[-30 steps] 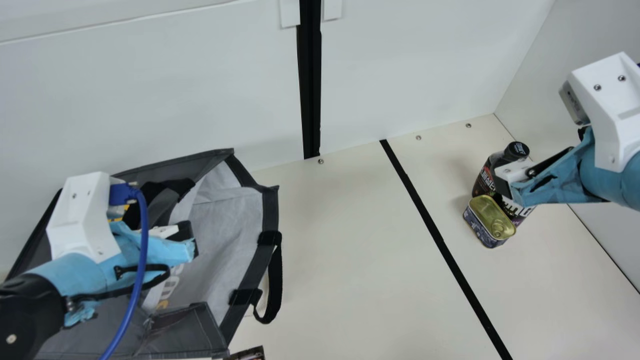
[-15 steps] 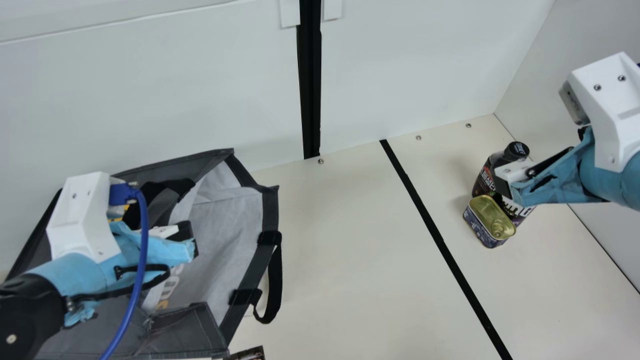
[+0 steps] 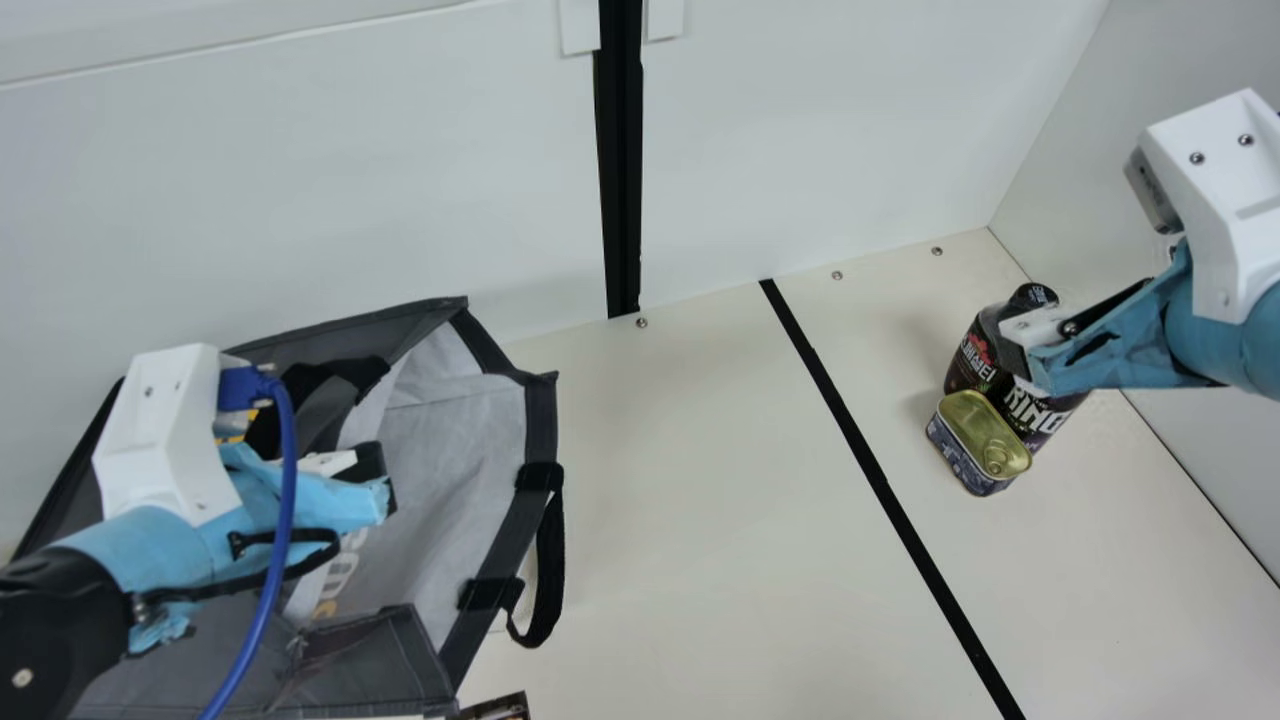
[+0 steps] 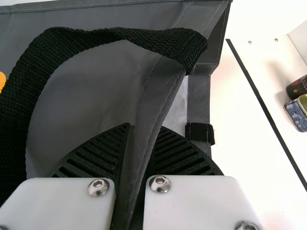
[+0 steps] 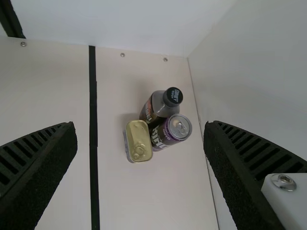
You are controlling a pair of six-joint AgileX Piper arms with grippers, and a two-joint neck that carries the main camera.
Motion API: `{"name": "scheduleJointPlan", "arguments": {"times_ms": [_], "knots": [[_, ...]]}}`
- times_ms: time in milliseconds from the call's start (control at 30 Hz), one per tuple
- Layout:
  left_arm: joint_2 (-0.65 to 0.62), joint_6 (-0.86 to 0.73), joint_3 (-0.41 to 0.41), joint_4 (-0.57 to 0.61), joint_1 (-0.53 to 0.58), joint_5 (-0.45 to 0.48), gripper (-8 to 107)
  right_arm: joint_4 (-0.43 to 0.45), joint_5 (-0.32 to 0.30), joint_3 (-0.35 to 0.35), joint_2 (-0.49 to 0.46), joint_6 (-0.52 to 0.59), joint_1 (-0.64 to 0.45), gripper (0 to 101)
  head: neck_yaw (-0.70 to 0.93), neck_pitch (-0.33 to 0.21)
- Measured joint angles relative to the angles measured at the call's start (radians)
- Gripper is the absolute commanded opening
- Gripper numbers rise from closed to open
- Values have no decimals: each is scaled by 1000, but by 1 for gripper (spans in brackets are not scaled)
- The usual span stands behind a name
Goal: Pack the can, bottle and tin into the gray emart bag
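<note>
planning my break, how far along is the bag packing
Already done: the gray bag is open, its edge clamped in the left gripper. In hand: only that edge; the right gripper has its jaws apart. Left to pack: the can, bottle and tin, all on the table.

cream table | black stripe | gray bag | can, bottle, tin bunched together
</note>
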State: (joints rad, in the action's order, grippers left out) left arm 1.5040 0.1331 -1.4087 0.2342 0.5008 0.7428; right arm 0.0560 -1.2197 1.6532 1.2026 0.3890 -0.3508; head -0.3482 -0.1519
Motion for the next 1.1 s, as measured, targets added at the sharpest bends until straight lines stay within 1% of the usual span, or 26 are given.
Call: {"name": "scheduleJointPlan", "arguments": {"times_ms": [200,433,800,1100], "knots": [[0,0,0,0,0,0,10,6,1,0,19,21,-40,91,0,0],[0,0,0,0,0,0,10,-7,0,-3,42,71,-104,91,0,0],[0,0,0,0,0,0,10,-67,2,-19,87,176,-226,91,0,0],[0,0,0,0,0,0,10,-124,22,-47,127,252,-313,91,2,0]]}}
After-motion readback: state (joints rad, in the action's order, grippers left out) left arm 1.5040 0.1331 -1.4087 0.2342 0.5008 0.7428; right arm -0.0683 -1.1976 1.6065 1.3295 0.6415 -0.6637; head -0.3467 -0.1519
